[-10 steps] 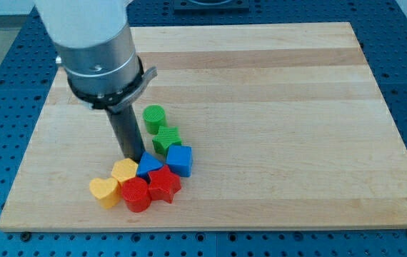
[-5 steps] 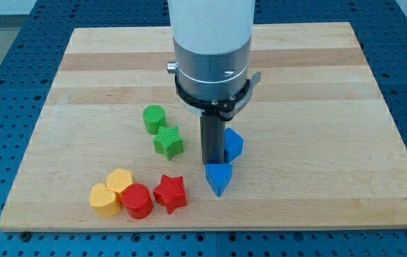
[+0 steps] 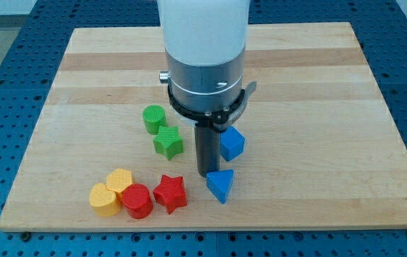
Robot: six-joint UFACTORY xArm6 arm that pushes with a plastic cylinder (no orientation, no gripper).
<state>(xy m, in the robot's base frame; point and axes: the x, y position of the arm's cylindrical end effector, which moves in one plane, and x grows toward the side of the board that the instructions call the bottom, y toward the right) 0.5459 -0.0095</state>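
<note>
Wooden board (image 3: 318, 107), upright rod, my tip (image 3: 208, 175) touching blue triangular block (image 3: 220, 185), apex toward view's bottom

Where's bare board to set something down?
Free: the view's right, past the blue blocks, and the top-left above the green cylinder. Crowded: bottom-left around the red star, and around my tip.

Robotics laboratory bench: a pale wooden board (image 3: 332, 107) serving as the work surface rests on a blue perforated mounting plate (image 3: 3, 71), which frames it on all sides around the end effector.
</note>
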